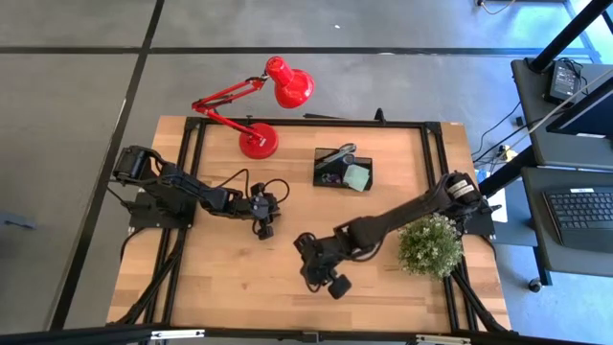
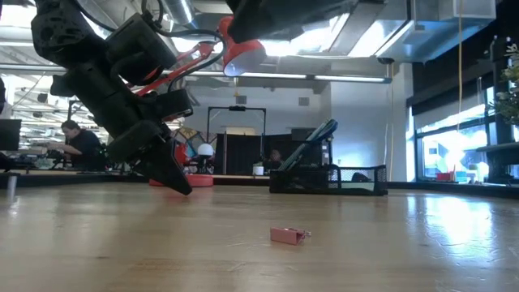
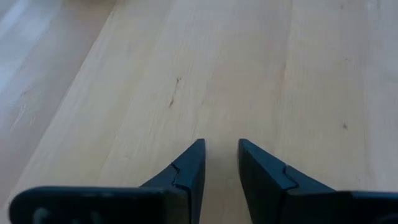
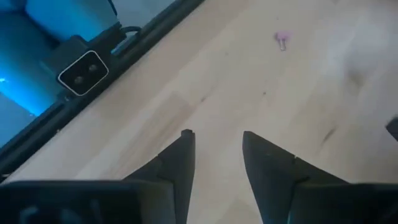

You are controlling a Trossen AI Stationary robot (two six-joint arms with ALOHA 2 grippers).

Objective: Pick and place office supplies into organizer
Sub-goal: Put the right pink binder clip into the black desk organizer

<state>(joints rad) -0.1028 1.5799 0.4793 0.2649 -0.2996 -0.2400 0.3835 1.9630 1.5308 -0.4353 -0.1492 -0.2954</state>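
With fingers slightly parted, left pincer (image 3: 221,152) empty, right pincer (image 4: 214,140) likewise

**Setting: open-plan lab or office workspace**

You are looking at a wooden table (image 1: 239,278) on grey floor, a laptop (image 1: 584,206) on the side bench, and, beyond it, a seated person (image 2: 77,142) at desks (ceiling strip lights overhead).
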